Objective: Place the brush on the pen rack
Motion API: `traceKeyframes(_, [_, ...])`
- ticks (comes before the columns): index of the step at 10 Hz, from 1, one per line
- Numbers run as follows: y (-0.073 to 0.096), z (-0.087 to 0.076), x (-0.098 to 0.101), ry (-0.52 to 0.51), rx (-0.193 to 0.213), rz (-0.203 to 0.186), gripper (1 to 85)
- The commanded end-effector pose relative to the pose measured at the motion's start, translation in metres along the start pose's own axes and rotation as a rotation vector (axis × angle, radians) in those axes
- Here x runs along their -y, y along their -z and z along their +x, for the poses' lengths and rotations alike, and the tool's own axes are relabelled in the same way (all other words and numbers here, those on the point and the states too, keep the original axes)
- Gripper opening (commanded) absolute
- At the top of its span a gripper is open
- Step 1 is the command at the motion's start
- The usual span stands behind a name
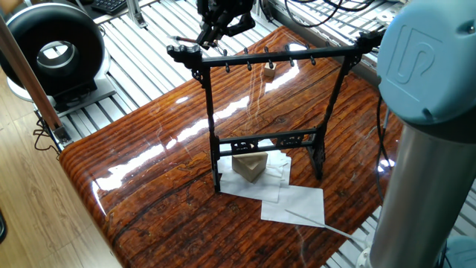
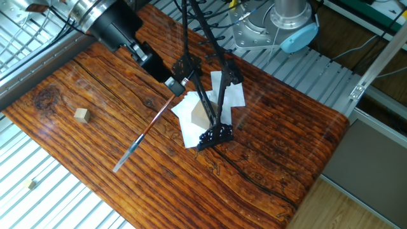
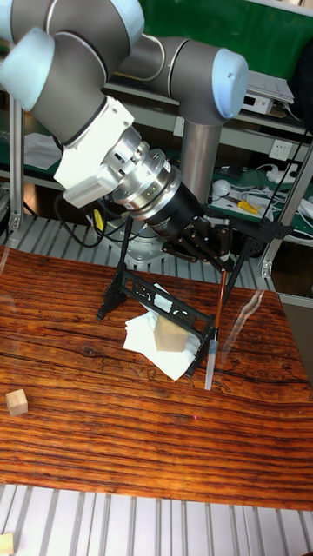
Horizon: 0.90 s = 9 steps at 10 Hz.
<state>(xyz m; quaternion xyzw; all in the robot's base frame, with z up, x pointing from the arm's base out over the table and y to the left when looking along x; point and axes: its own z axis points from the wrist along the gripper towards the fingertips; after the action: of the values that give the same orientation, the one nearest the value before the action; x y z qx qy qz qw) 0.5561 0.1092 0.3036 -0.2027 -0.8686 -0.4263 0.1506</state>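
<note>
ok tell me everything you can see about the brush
The brush is a very thin, straight, pencil-like stick: reddish-brown along its upper shaft, pale grey toward the lower end. The gripper holds it by its top end beside one end of the pen rack, so it sticks out sideways in the air. In the tall fixed view it points out toward the camera, its far tip high above the wooden table. It is not yet on a peg.

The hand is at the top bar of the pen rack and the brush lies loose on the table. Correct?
No: the hand grips the brush, as the tall fixed view shows. The hand is at the top bar of the pen rack.
</note>
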Motion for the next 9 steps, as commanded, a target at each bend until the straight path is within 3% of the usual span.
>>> traceKeyframes(1, [0.006, 0.019, -0.007, -0.006, -0.064, -0.031, 1.0])
traceKeyframes(4, [0.005, 0.019, -0.003, -0.002, -0.071, -0.013, 1.0])
traceKeyframes(9, [0.001, 0.008, -0.005, -0.004, -0.026, -0.014, 1.0])
